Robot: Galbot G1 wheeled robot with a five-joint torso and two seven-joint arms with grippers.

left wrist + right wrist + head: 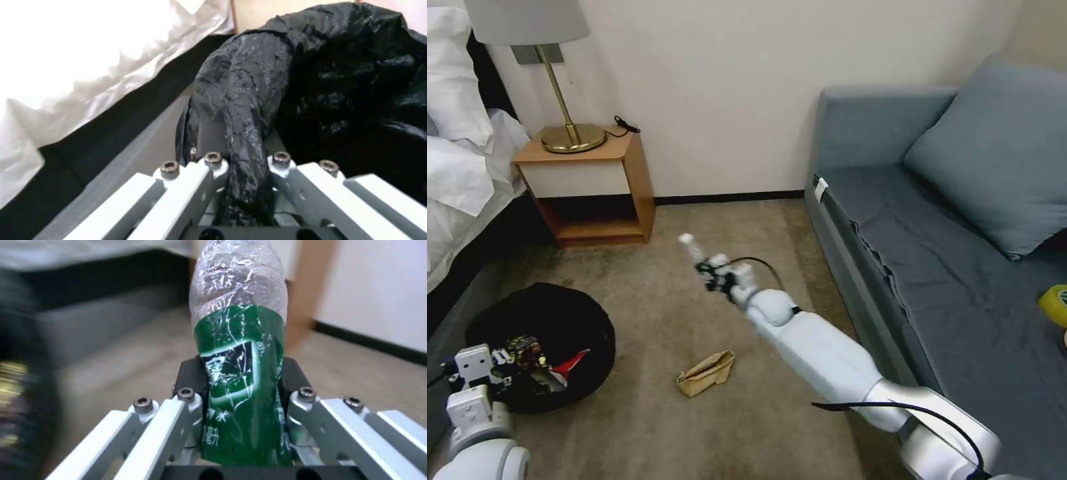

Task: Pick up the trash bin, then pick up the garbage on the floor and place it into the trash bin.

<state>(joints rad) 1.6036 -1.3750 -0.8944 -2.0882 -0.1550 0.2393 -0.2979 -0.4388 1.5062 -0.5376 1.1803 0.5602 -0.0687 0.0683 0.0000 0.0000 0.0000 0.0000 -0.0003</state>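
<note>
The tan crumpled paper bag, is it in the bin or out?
Out. The tan crumpled paper bag lies on the carpet beside the black-lined trash bin.

A carpeted bedroom: white-sheeted bed (460,153), wooden nightstand (590,187) with brass lamp (560,87), grey sofa (947,253).

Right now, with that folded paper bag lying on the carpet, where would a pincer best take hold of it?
Probably from straight above. The paper bag lies flat on open carpet, clear of the trash bin and the sofa. Its crumpled, raised folds along the middle give something to pinch, closing across the narrow width. The right pincer already holds the bottle, and the left pincer grips the bin's bag.
</note>
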